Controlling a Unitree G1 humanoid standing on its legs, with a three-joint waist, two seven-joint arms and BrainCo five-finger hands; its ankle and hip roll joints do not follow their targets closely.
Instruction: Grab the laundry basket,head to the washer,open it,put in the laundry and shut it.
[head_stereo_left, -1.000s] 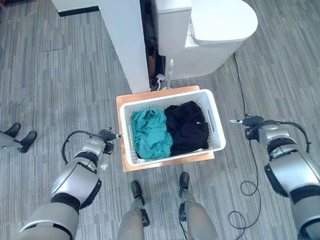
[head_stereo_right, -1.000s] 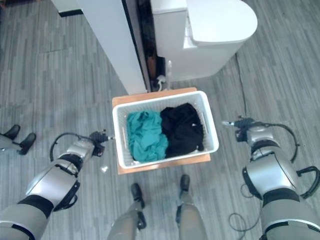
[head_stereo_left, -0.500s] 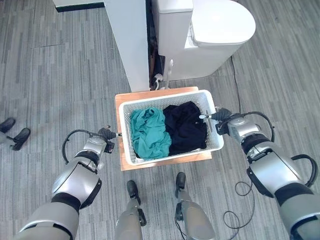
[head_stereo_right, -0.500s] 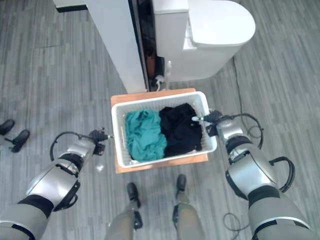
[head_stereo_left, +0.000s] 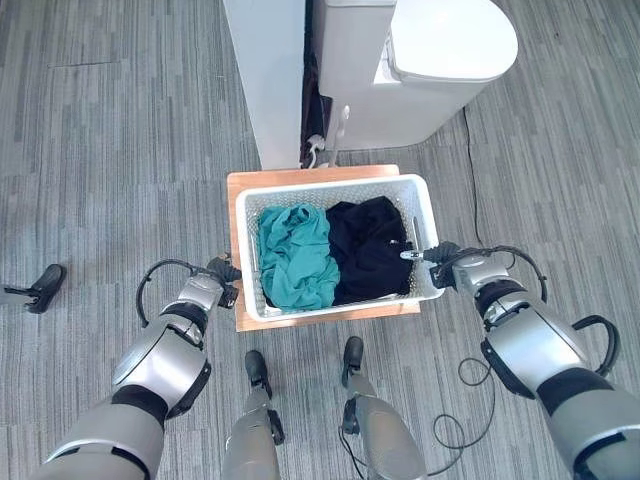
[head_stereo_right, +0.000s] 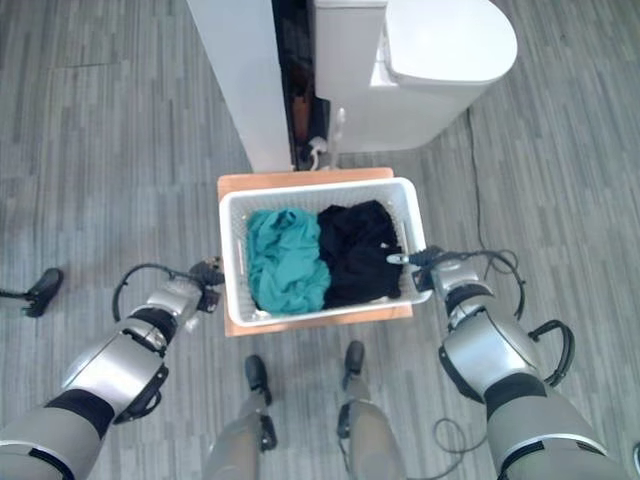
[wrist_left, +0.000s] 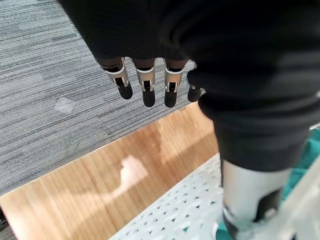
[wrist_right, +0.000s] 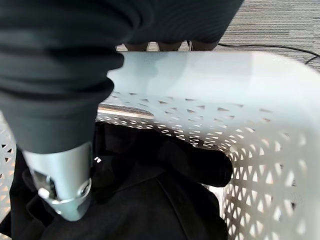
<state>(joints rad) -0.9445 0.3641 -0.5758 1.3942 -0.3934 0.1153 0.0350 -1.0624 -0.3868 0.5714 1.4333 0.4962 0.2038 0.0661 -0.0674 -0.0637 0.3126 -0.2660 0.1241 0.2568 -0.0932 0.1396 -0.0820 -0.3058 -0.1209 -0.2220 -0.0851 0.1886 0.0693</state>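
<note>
Basket (head_stereo_left: 425, 215) on wood stand (head_stereo_left: 238, 190), toilet (head_stereo_left: 440, 50) behind; R hand (head_stereo_left: 441, 253) straddles rim, grip unclear; L hand (wrist_left: 150, 82) fingers straight.

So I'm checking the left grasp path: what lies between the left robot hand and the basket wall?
Only bare wooden board lies between the left robot hand and the white basket wall, seen in the left wrist view.

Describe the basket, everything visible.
The basket is white perforated plastic, rectangular with a solid rim, upright on a low wooden stand by the toilet. Inside lie a teal cloth on the robot's left and a black cloth on its right. The right hand is at the right rim, thumb inside over the black cloth, fingers hidden behind the wall. The left hand is at the left side, fingers straight over the floor beside the stand, thumb at the rim.
</note>
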